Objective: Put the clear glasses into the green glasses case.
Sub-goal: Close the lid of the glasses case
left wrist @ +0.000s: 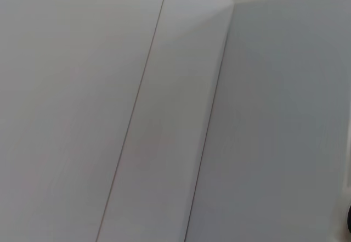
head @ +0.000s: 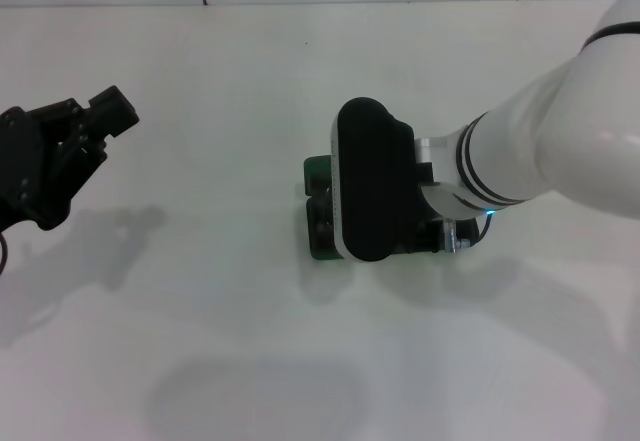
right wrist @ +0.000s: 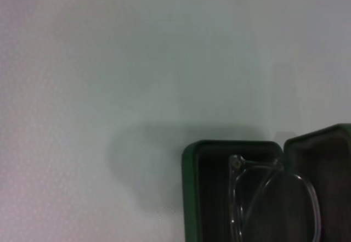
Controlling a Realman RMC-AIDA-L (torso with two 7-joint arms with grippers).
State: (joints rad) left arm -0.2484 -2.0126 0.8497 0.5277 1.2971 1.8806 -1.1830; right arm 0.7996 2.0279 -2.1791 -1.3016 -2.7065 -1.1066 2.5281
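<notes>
We begin with the white table (head: pixel 220 291), on which the right arm (head: pixel 560 141) reaches in from the right, its black wrist housing directly above the green glasses case (head: pixel 318 236) and hiding most of it in the head view; only the case's left end shows. The right gripper's fingers are out of sight beneath that housing, so we cannot tell whether they are apart or together. The left gripper (head: pixel 100 121) hangs well apart at the far left above the table, its fingers nearly closed and holding nothing. In the right wrist view the case stands open, and the clear glasses (right wrist: pixel 269 198) lie in its dark interior. We judge the placing essentially done; the right gripper is still down at the case and closes its fingers next.
</notes>
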